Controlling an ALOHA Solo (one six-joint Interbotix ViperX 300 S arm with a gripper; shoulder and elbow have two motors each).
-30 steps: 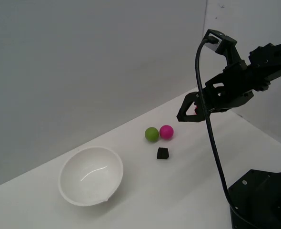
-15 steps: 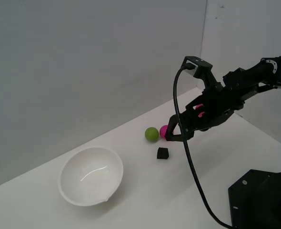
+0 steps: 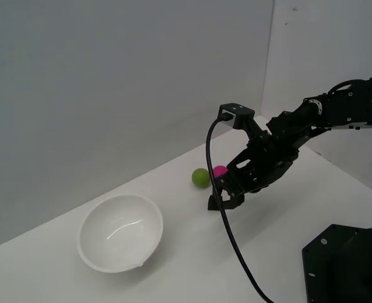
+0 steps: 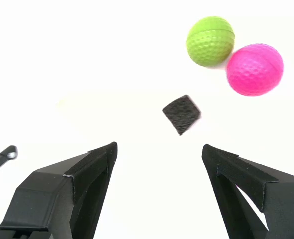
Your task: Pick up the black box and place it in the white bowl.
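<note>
Evidently black box [image 4: 182, 114] is tiny matte cube, coarse foam-like texture; likely light, slightly soft, not slippery. Sits loose on white table [image 4: 62, 59], corner toward gripper [image 4: 159, 152], so pinching opposite flat faces looks best. Green ball [image 4: 210, 41] and pink ball [image 4: 254, 69] touch each other near box, at 1 o'clock. Jaws spread wide, empty, box ahead between them. White bowl [image 3: 120, 232] well apart at exterior view's 8 o'clock.

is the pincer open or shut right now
Open. In the wrist view the pincer has a wide gap between its fingers, and the black box lies untouched on the table ahead of them.
</note>
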